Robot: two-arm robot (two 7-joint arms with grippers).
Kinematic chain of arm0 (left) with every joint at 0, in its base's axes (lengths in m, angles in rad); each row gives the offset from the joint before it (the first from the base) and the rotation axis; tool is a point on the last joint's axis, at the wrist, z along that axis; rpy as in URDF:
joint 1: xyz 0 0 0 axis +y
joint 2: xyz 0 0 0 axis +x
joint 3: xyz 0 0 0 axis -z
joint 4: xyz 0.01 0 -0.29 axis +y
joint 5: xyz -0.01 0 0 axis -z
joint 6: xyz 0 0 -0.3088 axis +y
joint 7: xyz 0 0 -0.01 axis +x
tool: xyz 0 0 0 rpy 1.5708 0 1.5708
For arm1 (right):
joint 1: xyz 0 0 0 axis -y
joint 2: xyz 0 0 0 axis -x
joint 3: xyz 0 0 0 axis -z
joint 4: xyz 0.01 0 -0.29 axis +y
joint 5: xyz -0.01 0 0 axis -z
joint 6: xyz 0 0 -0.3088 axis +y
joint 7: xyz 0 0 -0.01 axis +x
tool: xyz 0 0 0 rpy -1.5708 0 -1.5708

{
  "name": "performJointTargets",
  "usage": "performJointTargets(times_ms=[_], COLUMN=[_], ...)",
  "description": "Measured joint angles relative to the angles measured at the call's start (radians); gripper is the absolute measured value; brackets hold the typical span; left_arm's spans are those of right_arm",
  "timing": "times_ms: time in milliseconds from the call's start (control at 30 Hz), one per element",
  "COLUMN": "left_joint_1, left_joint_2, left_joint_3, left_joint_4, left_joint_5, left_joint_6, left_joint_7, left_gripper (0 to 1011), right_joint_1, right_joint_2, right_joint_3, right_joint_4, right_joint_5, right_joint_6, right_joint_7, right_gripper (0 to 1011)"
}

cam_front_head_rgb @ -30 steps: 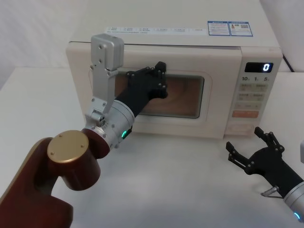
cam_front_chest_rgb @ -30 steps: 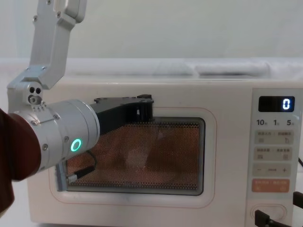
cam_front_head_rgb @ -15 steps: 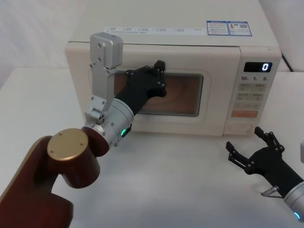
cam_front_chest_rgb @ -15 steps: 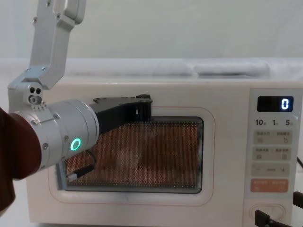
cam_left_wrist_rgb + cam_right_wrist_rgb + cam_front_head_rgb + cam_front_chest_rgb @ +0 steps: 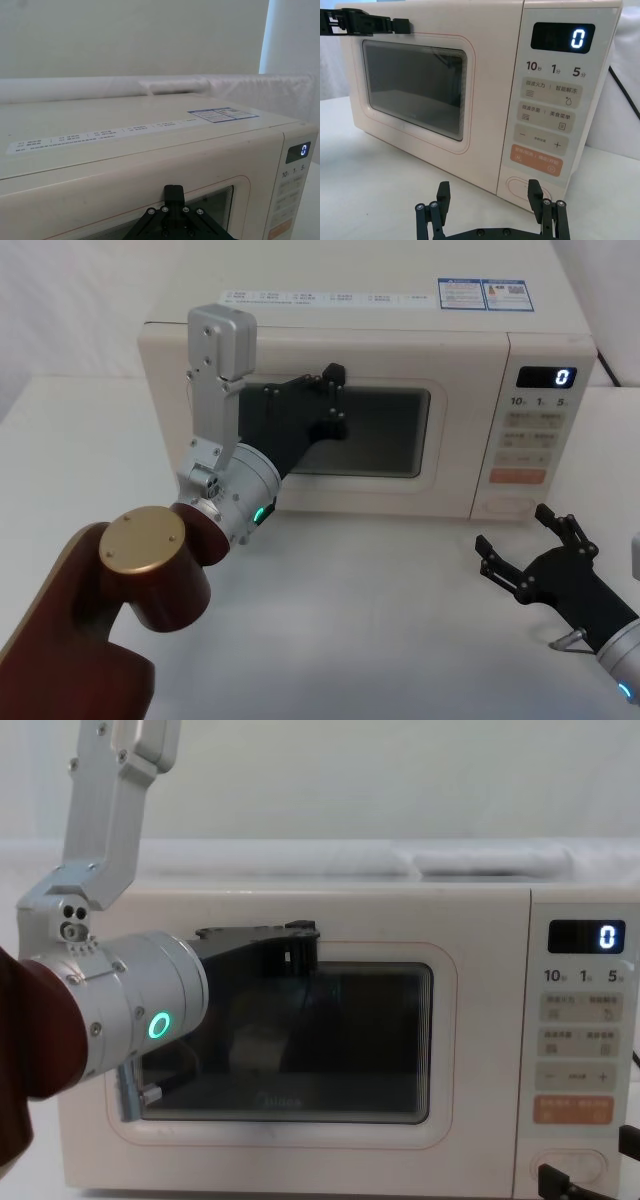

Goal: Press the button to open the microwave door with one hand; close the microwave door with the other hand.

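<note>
The microwave door [image 5: 460,440] is a cream panel with a dark window, lying flush with the oven front; it also shows in the chest view [image 5: 480,1020] and the right wrist view [image 5: 490,75]. My left gripper [image 5: 335,375] is shut, its tip pressed flat against the door's upper edge above the window [image 5: 305,935] [image 5: 173,190]. The wide cream oval button [image 5: 508,507] sits at the bottom of the control panel [image 5: 527,189] [image 5: 568,1167]. My right gripper [image 5: 513,528] is open, low over the table just in front of the button [image 5: 490,192] and apart from it.
The control panel [image 5: 540,430] shows a lit "0" and an orange key [image 5: 537,159]. The microwave stands on a white table [image 5: 380,620] with free room in front. A black cable [image 5: 620,85] runs behind the oven's right side.
The door went from slightly ajar to flush under my left gripper's push. The orange glow behind the window went dark. My right gripper has not moved.
</note>
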Motion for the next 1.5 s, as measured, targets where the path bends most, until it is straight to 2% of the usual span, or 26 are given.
performJointTargets(times_ms=[200, 433, 700, 867, 1033, 1233, 1267, 1367, 1433, 1500], left_joint_1=[0.013, 0.054, 0.149, 0.209, 0.277, 0.344, 0.352, 0.391, 0.407, 0.430], left_joint_2=[-0.001, 0.017, 0.060, 0.071, 0.081, 0.092, 0.093, 0.099, 0.101, 0.102], left_joint_3=[-0.005, -0.007, -0.018, -0.037, -0.067, -0.107, -0.113, -0.140, -0.150, -0.167], left_joint_4=[-0.016, -0.065, -0.159, -0.207, -0.248, -0.274, -0.276, -0.286, -0.288, -0.292], left_joint_5=[-0.015, -0.046, -0.065, -0.072, -0.072, -0.073, -0.073, -0.074, -0.073, -0.071], left_joint_6=[0.006, 0.018, -0.001, -0.012, -0.052, -0.084, -0.089, -0.105, -0.110, -0.120], left_joint_7=[0.001, -0.017, -0.014, 0.009, 0.029, 0.042, 0.044, 0.049, 0.052, 0.057], left_gripper=[0, 0, 0, 12, 124, 305, 305, 447, 484, 570], right_joint_1=[0.000, 0.000, 0.000, 0.000, 0.000, 0.000, 0.000, 0.000, 0.000, 0.000], right_joint_2=[0.000, 0.000, 0.000, 0.000, 0.000, 0.000, 0.000, 0.000, 0.000, 0.000], right_joint_3=[0.000, 0.000, 0.000, 0.000, 0.000, 0.000, 0.000, 0.000, 0.000, 0.000], right_joint_4=[0.000, 0.000, 0.000, 0.000, 0.000, 0.000, 0.000, 0.000, 0.000, 0.000], right_joint_5=[0.000, 0.000, 0.000, 0.000, 0.000, 0.000, 0.000, 0.000, 0.000, 0.000], right_joint_6=[0.000, 0.000, 0.000, 0.000, 0.000, 0.000, 0.000, 0.000, 0.000, 0.000], right_joint_7=[0.000, 0.000, 0.000, 0.000, 0.000, 0.000, 0.000, 0.000, 0.000, 0.000], right_gripper=[1002, 1002, 1002, 1002, 1002, 1002, 1002, 1002, 1002, 1002])
